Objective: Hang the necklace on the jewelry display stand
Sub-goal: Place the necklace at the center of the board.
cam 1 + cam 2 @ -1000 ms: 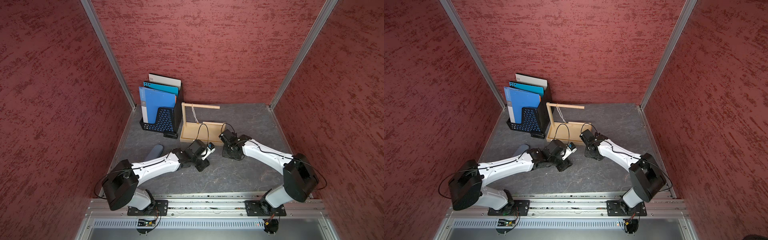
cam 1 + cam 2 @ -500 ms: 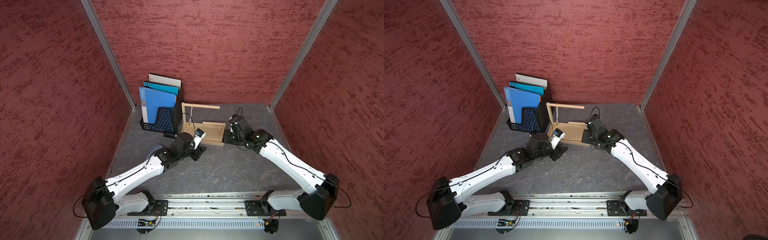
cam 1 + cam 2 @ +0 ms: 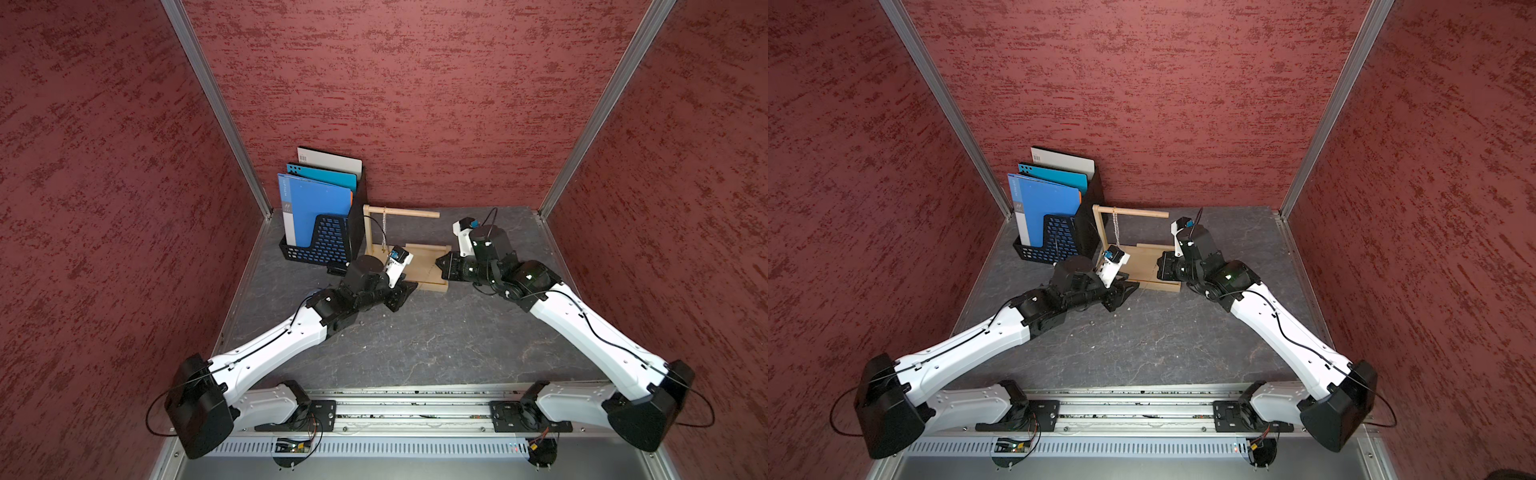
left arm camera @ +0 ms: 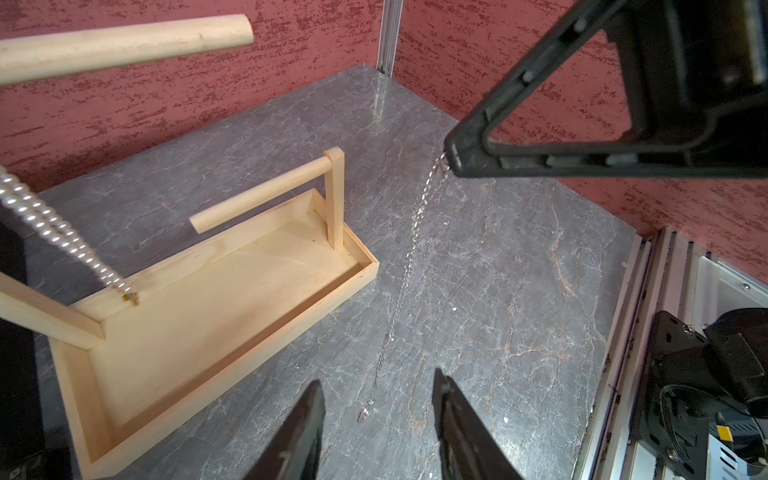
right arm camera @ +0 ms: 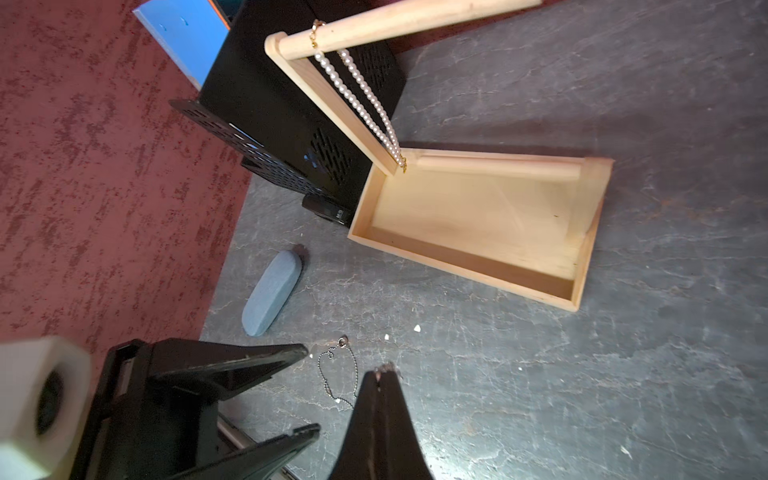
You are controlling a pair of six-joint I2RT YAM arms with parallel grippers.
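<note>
Both top views: both arms stretch out well above desk [image 3: 415,332]. Left arm [image 3: 291,336] ends at near-left corner of stand [image 3: 428,268], right arm [image 3: 573,316] at its right end. Pearls [image 3: 384,228] hang from tall dowel [image 3: 411,212], rack [image 3: 324,245] to the left. Chain too thin to spot here; jaw gaps unclear.

Left wrist: shows what top views don't. Chain [image 4: 409,257] is pinched at its top end in right jaws, closed tight. It hangs on near side of stand, apart from it. Lower end shows btwn tips of left jaws, part open, gripping nothing.

Right wrist: right jaws closed on chain [image 5: 336,374], which loops btwn both jaw pairs. Only here: blue-grey pad [image 5: 272,293] on desk, left of stand.
</note>
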